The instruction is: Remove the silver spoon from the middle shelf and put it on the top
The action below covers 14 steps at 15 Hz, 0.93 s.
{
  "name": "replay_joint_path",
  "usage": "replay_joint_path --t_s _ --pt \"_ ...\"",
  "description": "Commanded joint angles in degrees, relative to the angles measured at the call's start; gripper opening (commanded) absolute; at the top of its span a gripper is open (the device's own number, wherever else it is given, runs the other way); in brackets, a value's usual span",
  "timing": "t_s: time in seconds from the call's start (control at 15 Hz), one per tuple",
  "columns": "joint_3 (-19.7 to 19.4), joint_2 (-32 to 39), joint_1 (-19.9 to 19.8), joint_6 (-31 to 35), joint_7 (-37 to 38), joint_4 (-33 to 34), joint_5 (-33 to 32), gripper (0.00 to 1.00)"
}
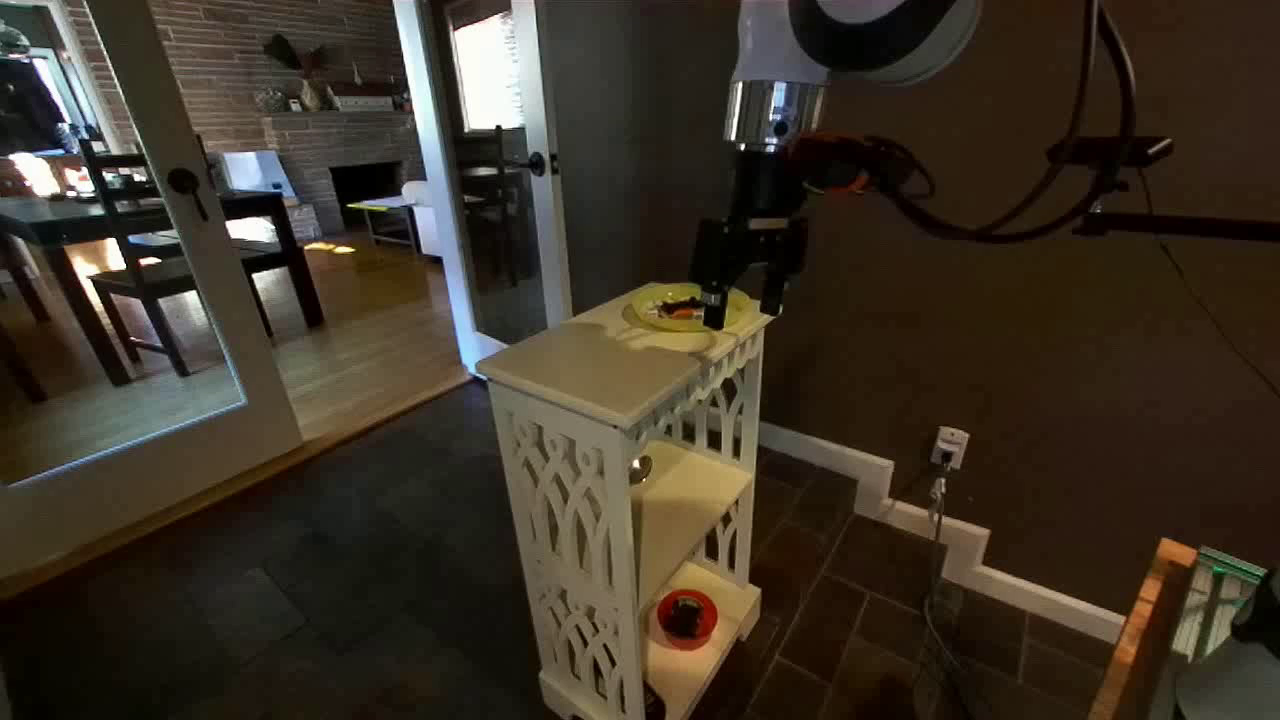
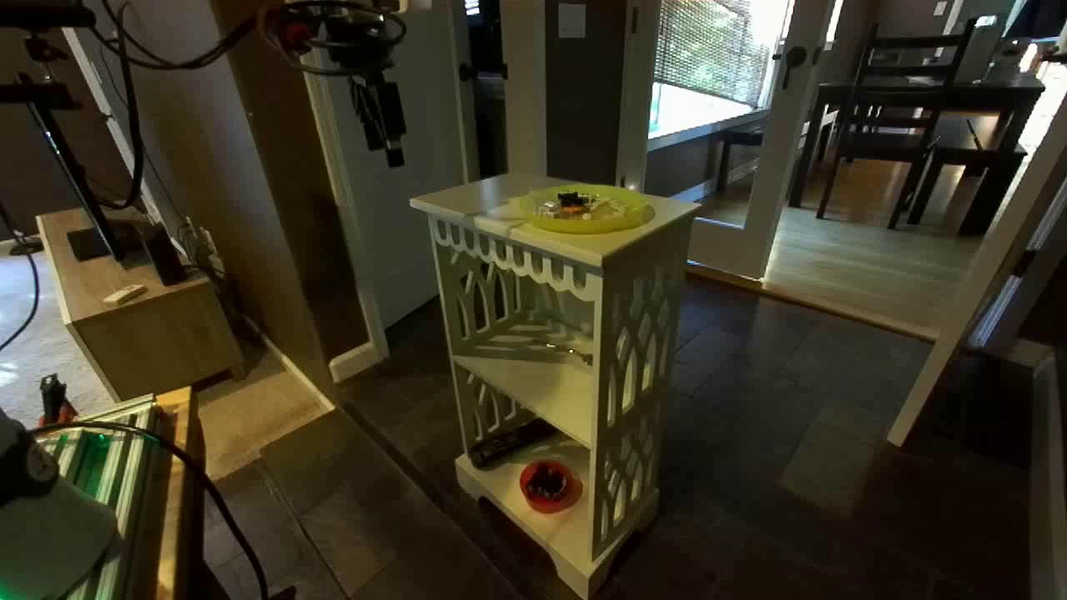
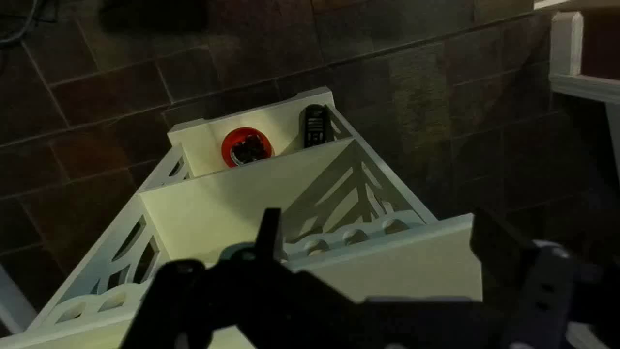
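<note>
We see the silver spoon [image 1: 641,469] on the middle shelf [image 1: 700,488], seemingly far back from the front edge, part of it hidden behind the lattice side panel [image 1: 617,550]. Since the top [image 1: 605,362] roofs it over, we judge that a straight descent cannot reach it; the end effector [image 1: 744,308] would have to tip and enter from the front. Coming in too high, it could strike the scalloped trim [image 3: 375,232]; too low, it could jam against the middle shelf. A thin, smooth spoon might also skate from its grip toward the back, and we expect little help from the wrist view, where we cannot make the spoon out.

The end effector is released: its fingers [image 1: 715,312] stand apart with nothing between them, clear of the top.

On the top sits a yellow plate [image 2: 629,215] holding small dark, orange and white pieces [image 2: 571,202]; a careless placing could nudge it or leave the spoon tilted on its rim. On the lowest board [image 1: 735,600], a red bowl [image 2: 546,503] holds something dark [image 2: 546,481] that we cannot name, and near it, apart, lies a long black object [image 3: 315,127], possibly a remote. A fumbled spoon might drop among these.
</note>
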Motion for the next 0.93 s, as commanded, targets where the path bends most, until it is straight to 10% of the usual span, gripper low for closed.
replay_joint_path --t_s 0.0,0.87 --pt "-0.38 0.03 0.39 -0.12 0.09 0.09 -0.13 1.00" --pt "0.92 6.35 0.92 12.25 -0.40 -9.38 -6.24 1.00"
